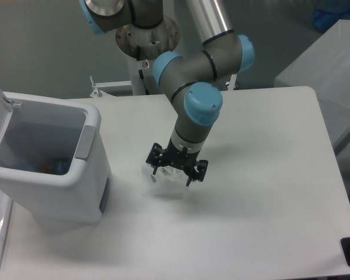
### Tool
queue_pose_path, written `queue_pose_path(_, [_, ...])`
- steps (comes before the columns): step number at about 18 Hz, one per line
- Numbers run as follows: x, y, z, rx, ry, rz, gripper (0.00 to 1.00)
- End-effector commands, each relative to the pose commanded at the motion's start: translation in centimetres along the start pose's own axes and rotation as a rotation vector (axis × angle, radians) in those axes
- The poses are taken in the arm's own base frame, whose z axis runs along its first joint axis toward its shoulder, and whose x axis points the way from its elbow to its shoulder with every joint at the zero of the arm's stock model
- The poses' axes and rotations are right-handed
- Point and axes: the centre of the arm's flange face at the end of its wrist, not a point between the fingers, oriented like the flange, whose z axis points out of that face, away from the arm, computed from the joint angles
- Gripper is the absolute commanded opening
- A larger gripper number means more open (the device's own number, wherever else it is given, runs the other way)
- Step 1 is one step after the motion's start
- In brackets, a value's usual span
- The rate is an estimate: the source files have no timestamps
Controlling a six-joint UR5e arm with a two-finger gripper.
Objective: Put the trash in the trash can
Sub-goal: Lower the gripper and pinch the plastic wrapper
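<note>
The counter [262, 192] carried the trash can [52, 175] at its nine o'clock edge, lid up; something bluish lay inside, too dim to identify. The gripper [175, 175] hung just over the wrapper [163, 185], which lay at the counter's middle, at the can's three o'clock. The jaws stood spread wide, straddling it, holding nothing. The wrapper looked very light, soft and crinkly, likely to slip or flatten; pinching its raised crumpled ridge seemed the surest hold.
</note>
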Motion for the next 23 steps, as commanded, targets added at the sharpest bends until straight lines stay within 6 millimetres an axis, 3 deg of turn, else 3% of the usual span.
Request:
queue_pose_path(6, [1.0, -0.4, 3.6, -0.094, 0.001, -0.054, 1.0])
queue_pose_path(13, [1.4, -0.7, 4.7, -0.117, 0.001, -0.069, 0.97])
queue_pose_path(19, [1.6, -0.6, 4.6, -0.129, 0.011, -0.071, 0.03])
queue_pose_path(23, [1.5, -0.9, 4.0, -0.12, 0.003, -0.07, 0.0])
